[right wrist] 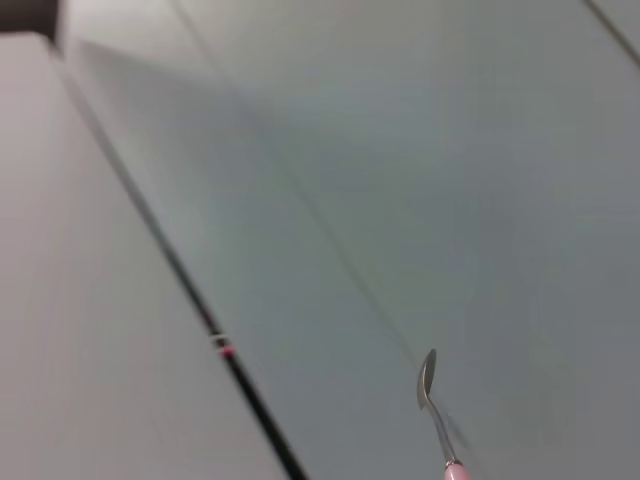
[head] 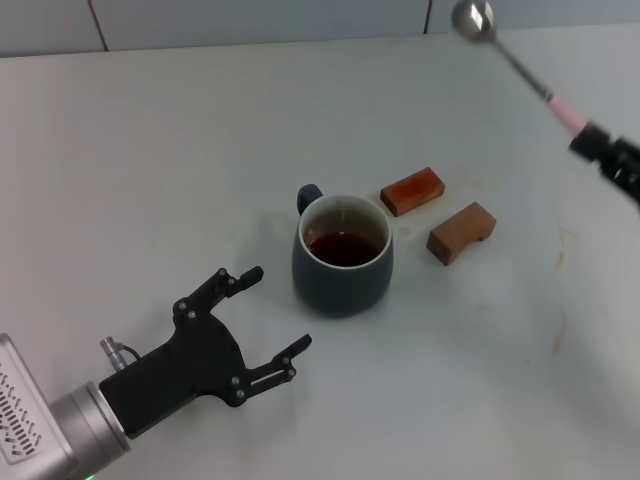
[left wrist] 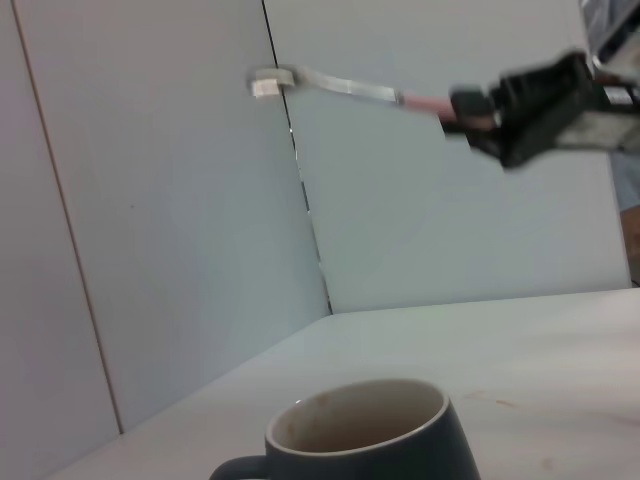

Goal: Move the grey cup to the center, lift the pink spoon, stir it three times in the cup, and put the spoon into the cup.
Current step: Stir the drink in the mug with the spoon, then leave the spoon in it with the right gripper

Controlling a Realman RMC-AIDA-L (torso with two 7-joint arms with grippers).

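Head view: note grey cup [head: 343, 260] upright at table [head: 150, 180] centre, dark brown liquid inside, handle facing away from robot. Pink spoon [head: 515, 62] raised high above table, well right of cup and beyond it, bowl end uppermost, pink handle end clamped in right gripper [head: 605, 155] at right frame edge. Check left gripper [head: 265, 320]: fingers spread apart, holding nothing, low over table near cup's left side. Two brown wooden blocks [head: 440, 212] lie on table just right of cup.
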